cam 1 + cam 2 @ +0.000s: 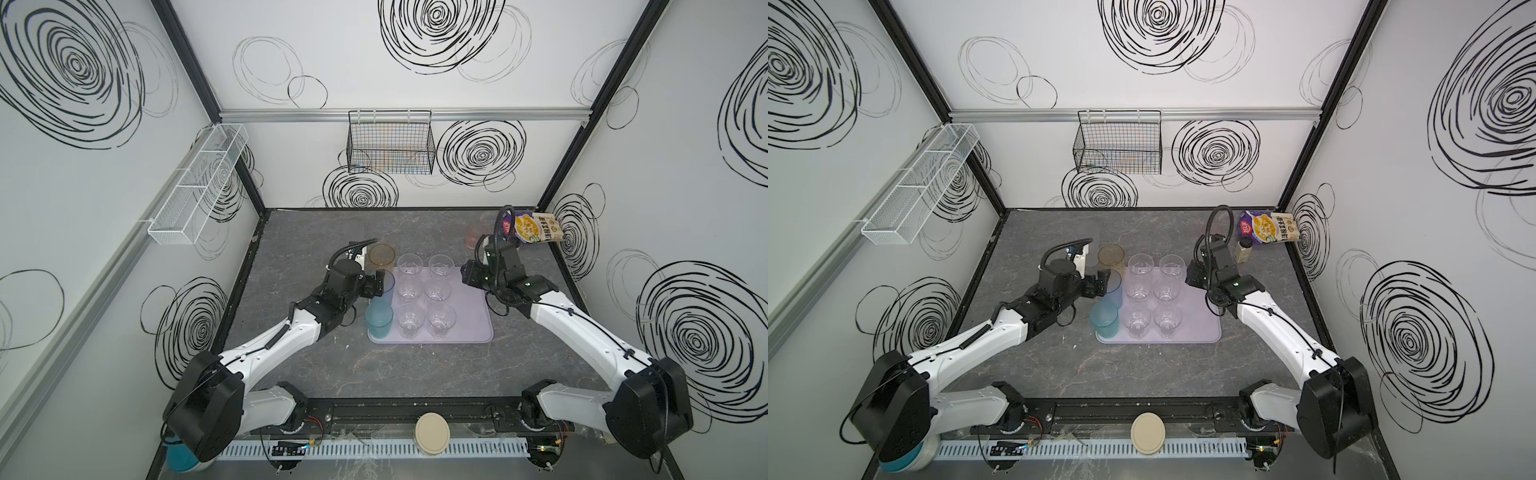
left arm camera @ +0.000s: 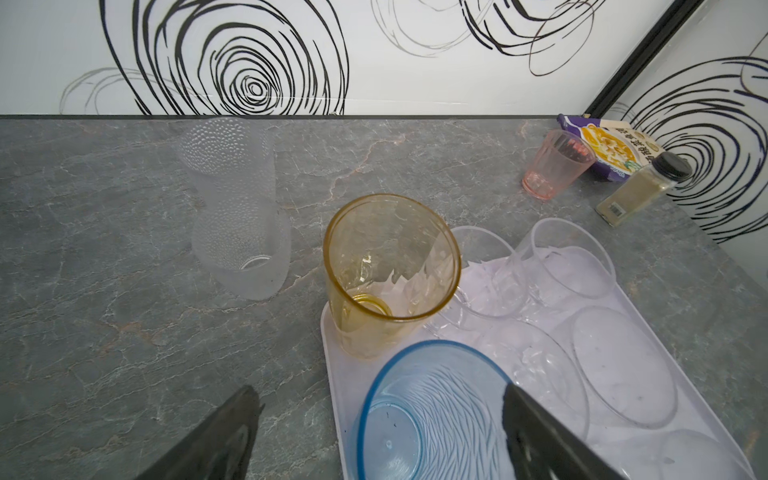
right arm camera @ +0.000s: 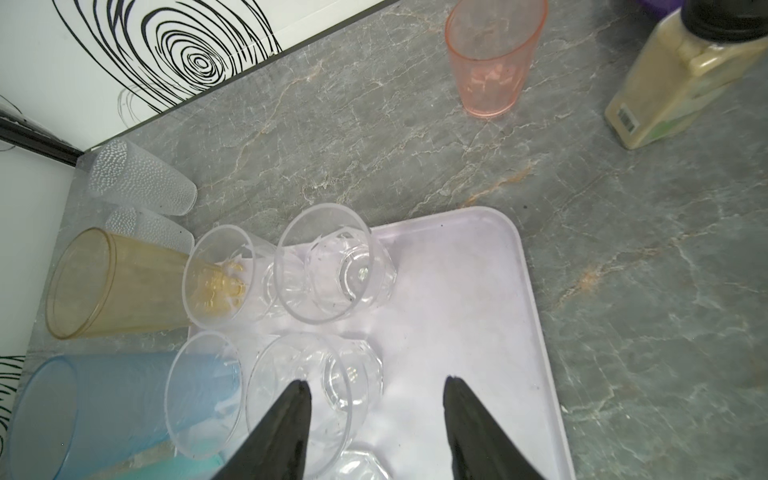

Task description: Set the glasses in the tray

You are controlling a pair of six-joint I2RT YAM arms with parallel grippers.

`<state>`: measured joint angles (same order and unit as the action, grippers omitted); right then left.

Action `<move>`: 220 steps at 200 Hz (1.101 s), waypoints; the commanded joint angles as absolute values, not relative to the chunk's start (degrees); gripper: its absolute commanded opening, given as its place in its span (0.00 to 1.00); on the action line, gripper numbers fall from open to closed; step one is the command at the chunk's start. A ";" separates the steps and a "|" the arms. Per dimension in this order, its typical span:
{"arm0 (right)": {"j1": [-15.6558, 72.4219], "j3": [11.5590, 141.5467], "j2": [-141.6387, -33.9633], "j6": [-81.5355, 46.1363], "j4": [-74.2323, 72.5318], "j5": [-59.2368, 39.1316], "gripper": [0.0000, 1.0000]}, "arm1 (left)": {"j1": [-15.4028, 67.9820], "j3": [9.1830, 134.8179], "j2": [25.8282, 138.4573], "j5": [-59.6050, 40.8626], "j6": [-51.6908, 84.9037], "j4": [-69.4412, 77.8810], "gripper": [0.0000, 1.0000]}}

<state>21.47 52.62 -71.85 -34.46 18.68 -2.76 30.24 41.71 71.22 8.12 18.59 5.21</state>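
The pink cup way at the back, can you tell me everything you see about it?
The pink cup is a small see-through tumbler, plastic by its look, with ribbed sides, wider at the mouth than the base. It is empty and stands upright on the grey marbled table, well outside the lilac tray. It sits near the back right corner, close to the cream bottle but apart from it, beside a snack bag; whether it touches the bag is unclear.
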 commanded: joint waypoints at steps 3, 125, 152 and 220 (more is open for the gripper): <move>20.81 58.29 -76.47 -32.31 16.16 -0.56 0.58 | 25.02 45.65 72.70 0.60 25.54 1.71 0.92; 19.86 74.22 -91.82 -25.94 17.31 5.07 0.62 | 12.92 41.42 71.66 -2.16 29.63 3.46 0.92; 26.21 82.24 -97.53 -22.53 19.02 7.98 0.62 | 9.77 41.50 72.33 0.86 31.36 3.50 0.90; 34.84 89.22 -101.47 -21.20 21.30 9.95 0.61 | 6.87 57.35 86.94 -2.30 30.02 0.90 0.77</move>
